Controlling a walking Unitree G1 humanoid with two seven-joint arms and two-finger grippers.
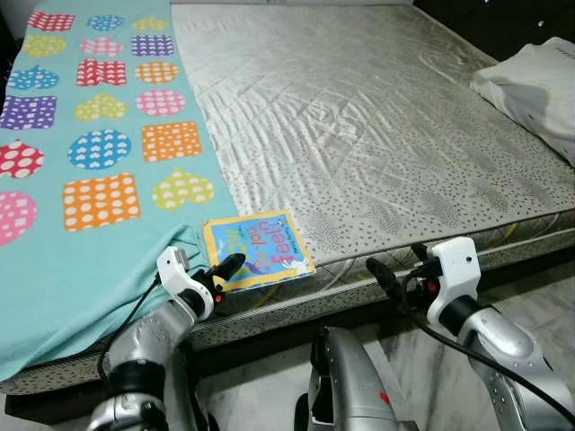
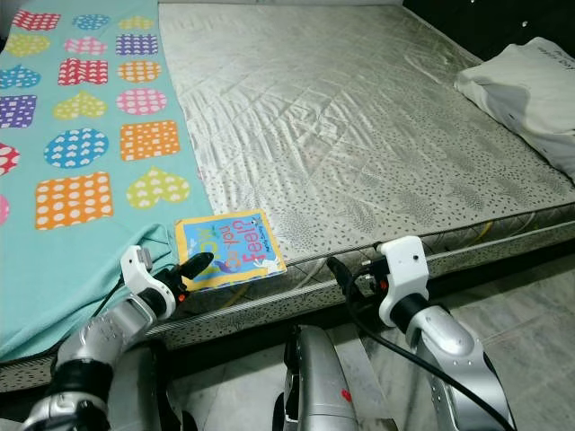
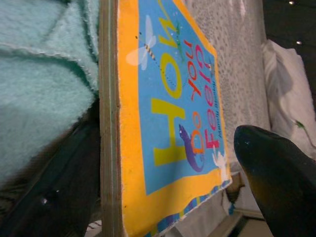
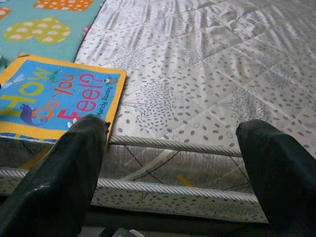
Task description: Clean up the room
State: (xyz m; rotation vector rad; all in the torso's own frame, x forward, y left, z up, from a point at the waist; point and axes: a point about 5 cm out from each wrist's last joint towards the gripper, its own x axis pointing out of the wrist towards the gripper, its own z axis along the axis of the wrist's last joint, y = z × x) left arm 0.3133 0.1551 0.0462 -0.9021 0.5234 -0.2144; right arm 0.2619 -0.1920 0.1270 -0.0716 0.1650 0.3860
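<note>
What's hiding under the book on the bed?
The book lies partly on the teal blanket, partly on the bare mattress, near its edge. Whatever lies directly beneath it is covered.

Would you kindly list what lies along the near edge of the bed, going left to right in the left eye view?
Teal blanket → left gripper → picture book → bare mattress → right gripper.

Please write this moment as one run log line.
left gripper: open around book edge | right gripper: open, idle | book: on mattress edge
</note>
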